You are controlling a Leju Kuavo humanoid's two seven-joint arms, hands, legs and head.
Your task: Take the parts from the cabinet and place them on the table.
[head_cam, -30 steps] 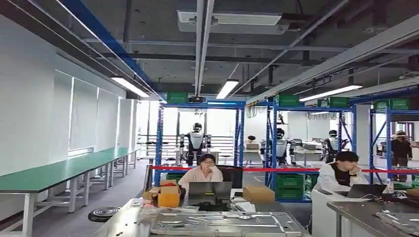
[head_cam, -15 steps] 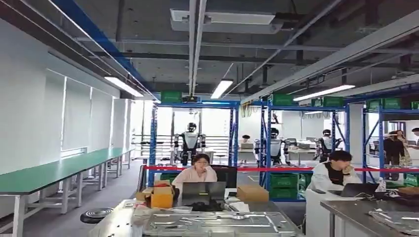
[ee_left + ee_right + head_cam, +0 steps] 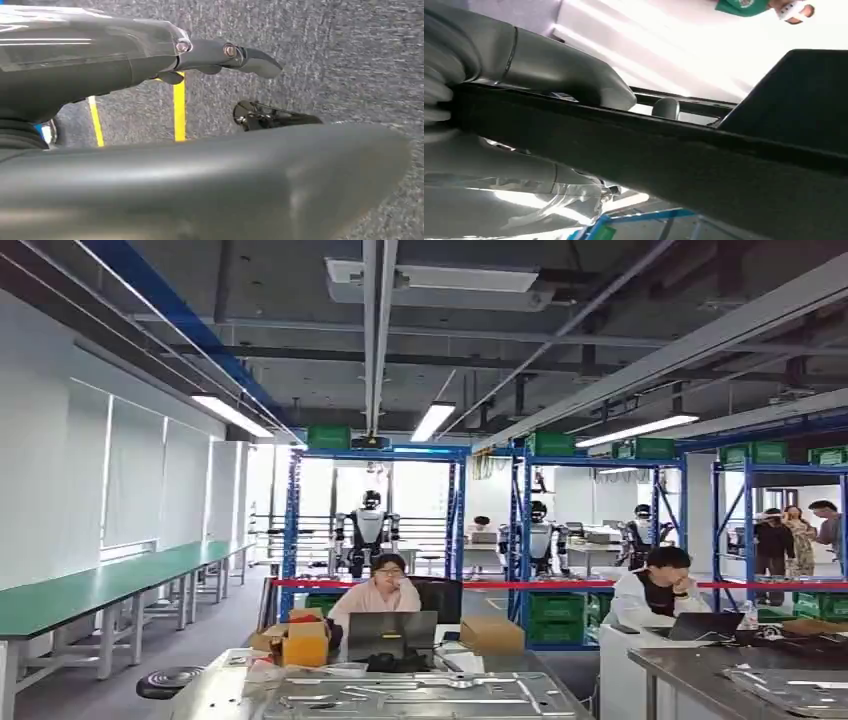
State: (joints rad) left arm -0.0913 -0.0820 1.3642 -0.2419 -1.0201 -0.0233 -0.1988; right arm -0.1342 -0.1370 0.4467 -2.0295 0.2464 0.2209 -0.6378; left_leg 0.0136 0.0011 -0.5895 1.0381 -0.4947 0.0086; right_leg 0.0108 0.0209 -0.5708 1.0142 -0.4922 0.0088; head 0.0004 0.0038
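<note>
Overall, the head view faces a workshop hall with blue racks (image 3: 292, 530) across the back. Green bins (image 3: 328, 437) sit on their top level; any labels on them are too small to read. A long green bench (image 3: 90, 590) runs along the left wall.

A steel surface (image 3: 215, 695) lies nearest at the bottom edge and carries a flat pressed metal sheet (image 3: 420, 695). A second steel surface (image 3: 690, 665) stands to its right. Red tape (image 3: 500, 584) is stretched across the racks behind two seated people. One person (image 3: 385, 592) sits behind a laptop (image 3: 392, 630), the other person (image 3: 655, 585) at the right desk. An orange box (image 3: 305, 645) and a cardboard box (image 3: 490, 633) flank the laptop.

In the right wrist view, the right hand (image 3: 549, 65) grips a dark flat part (image 3: 674, 150). The thumb lies over one face of it and the fingers are hidden behind it. In the left wrist view, the left hand (image 3: 200, 175) hangs over grey floor (image 3: 325, 75) marked with yellow lines (image 3: 179, 112). Its fingers (image 3: 250, 55) are extended, apart and holding nothing.

Against the frame one second earlier, the whole head picture has slid left and slightly down, which is camera movement. The seated people and boxes keep their places relative to one another.
</note>
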